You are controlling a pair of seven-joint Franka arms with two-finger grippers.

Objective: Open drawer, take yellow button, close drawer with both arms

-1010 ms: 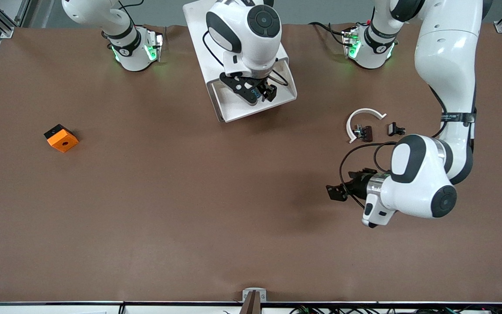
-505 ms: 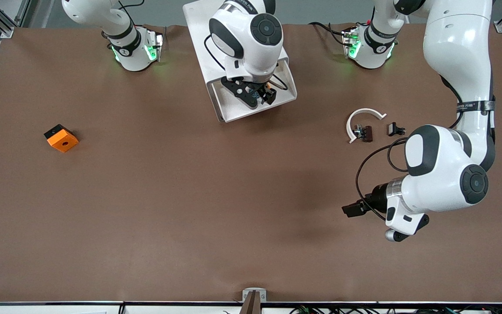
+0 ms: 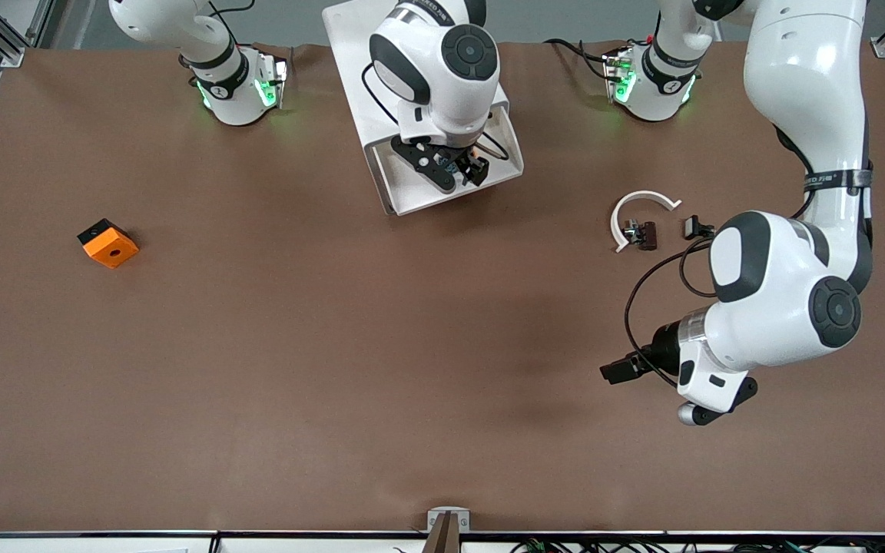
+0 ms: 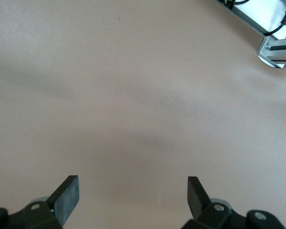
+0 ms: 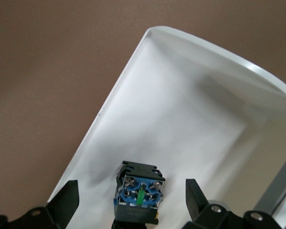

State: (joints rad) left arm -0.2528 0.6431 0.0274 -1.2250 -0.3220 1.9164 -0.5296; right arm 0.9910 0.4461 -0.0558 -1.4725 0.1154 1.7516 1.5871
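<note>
The white drawer [image 3: 406, 201] is pulled out of its white cabinet [image 3: 350, 54] between the two arm bases. The button lies in it, bluish base [image 5: 138, 193] facing the right wrist camera; a bit of orange cap shows in the front view [image 3: 476, 162]. My right gripper [image 3: 458, 165] is down in the drawer and open [image 5: 132, 200], one finger on each side of the button with gaps between. My left gripper [image 3: 616, 370] is open and empty over bare table toward the left arm's end; the left wrist view [image 4: 133, 195] shows only brown mat between its fingers.
An orange block with a black hole [image 3: 107, 243] lies toward the right arm's end. A white curved strip [image 3: 634, 206] with small black clips [image 3: 644, 234] lies beside the left arm's elbow. A metal bracket [image 3: 448, 520] sits at the table edge nearest the camera.
The left arm swung toward the camera side of the table, its gripper ending lower in the front view. The right gripper shifted slightly deeper into the drawer over the button.
</note>
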